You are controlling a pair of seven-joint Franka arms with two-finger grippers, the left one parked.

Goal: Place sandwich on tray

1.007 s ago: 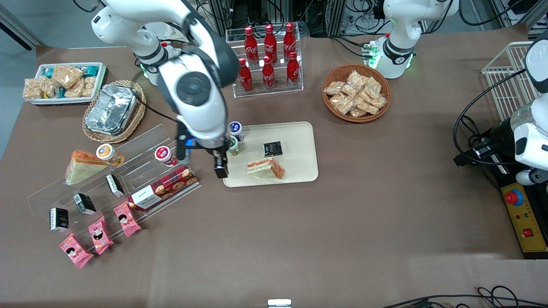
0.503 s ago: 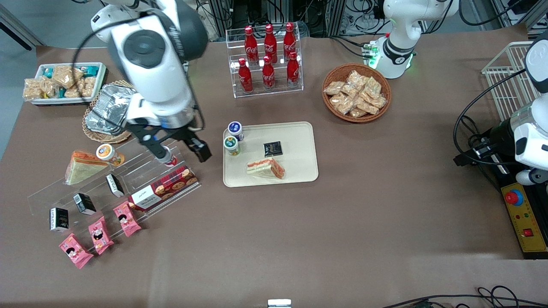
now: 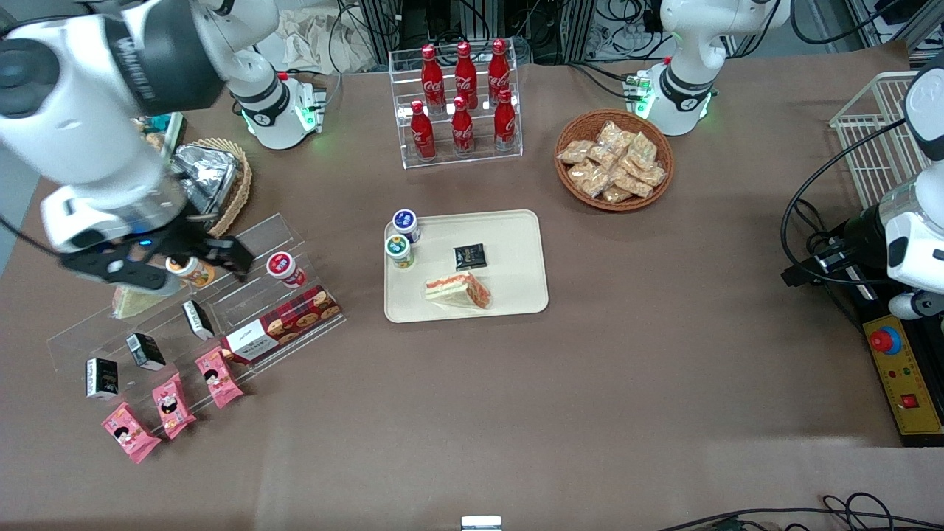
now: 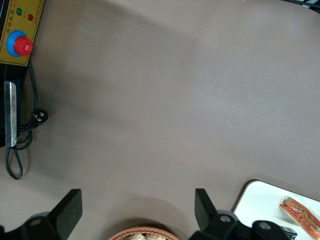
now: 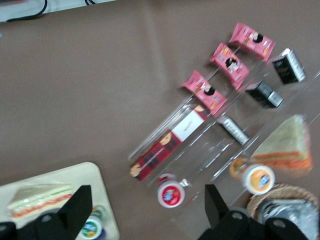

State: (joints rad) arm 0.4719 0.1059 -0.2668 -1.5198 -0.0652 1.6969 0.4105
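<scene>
The sandwich (image 3: 459,289), a clear-wrapped wedge with a red-orange striped cut side, lies on the cream-beige tray (image 3: 516,251), on the part nearest the front camera. My right gripper (image 3: 190,269) is open and empty. It hovers above the clear stepped shelf (image 3: 243,295), over an orange-lid cup, well away from the tray toward the working arm's end. The right wrist view shows the open gripper (image 5: 147,200), the sandwich (image 5: 37,198) and the tray (image 5: 60,179). The left wrist view shows the tray's corner (image 4: 257,197) and the sandwich's end (image 4: 300,212).
Two small cups (image 3: 402,240) and a black packet (image 3: 469,256) share the tray. The shelf holds a red-lid cup (image 3: 282,267), a cookie box (image 3: 284,322), black boxes and pink packs. A second, green-beige wedge (image 5: 285,145) lies by it. A cola rack (image 3: 461,96) and snack basket (image 3: 614,158) stand farther back.
My right gripper swung from the tray's edge toward the working arm's end and now hangs over the stepped shelf. The sandwich stayed on the tray.
</scene>
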